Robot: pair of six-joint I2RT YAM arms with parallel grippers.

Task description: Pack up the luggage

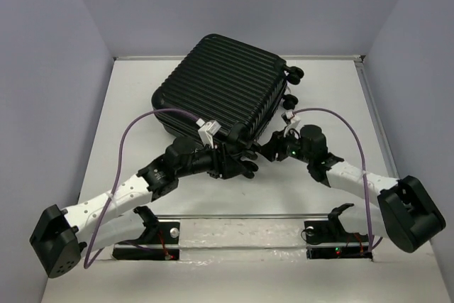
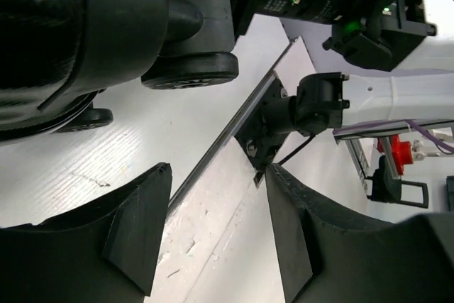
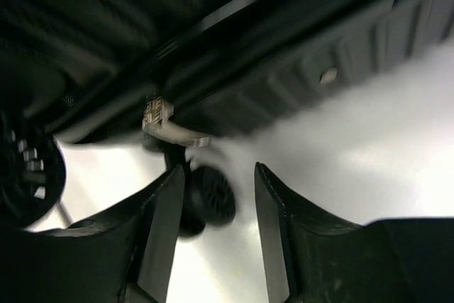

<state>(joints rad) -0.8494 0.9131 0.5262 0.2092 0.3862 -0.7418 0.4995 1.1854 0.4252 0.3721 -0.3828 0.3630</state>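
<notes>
Big black ribbed hard-shell suitcase (image 1: 223, 86) lies flat at 12 o'clock on white table (image 1: 135, 111), looks shut. Probably heavy, stiff, slick, so you'd want seam edge or small silvery zip pull (image 3: 162, 117), not shell. Left gripper (image 2: 220, 175) and right gripper (image 3: 220, 175) at its 6 o'clock edge, jaws apart, empty.

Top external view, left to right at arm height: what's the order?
Left arm's black elbow joint, black left gripper, black right gripper, right arm's black elbow joint. Omitted: black ribbed hard-shell suitcase, which spans both grippers.

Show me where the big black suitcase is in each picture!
Top external: the suitcase sits in the middle, toward the back.
Left wrist: the suitcase corner fills the upper left.
Right wrist: the suitcase, blurred, spans the top.
Shared landmark: the white table beneath it.
</notes>
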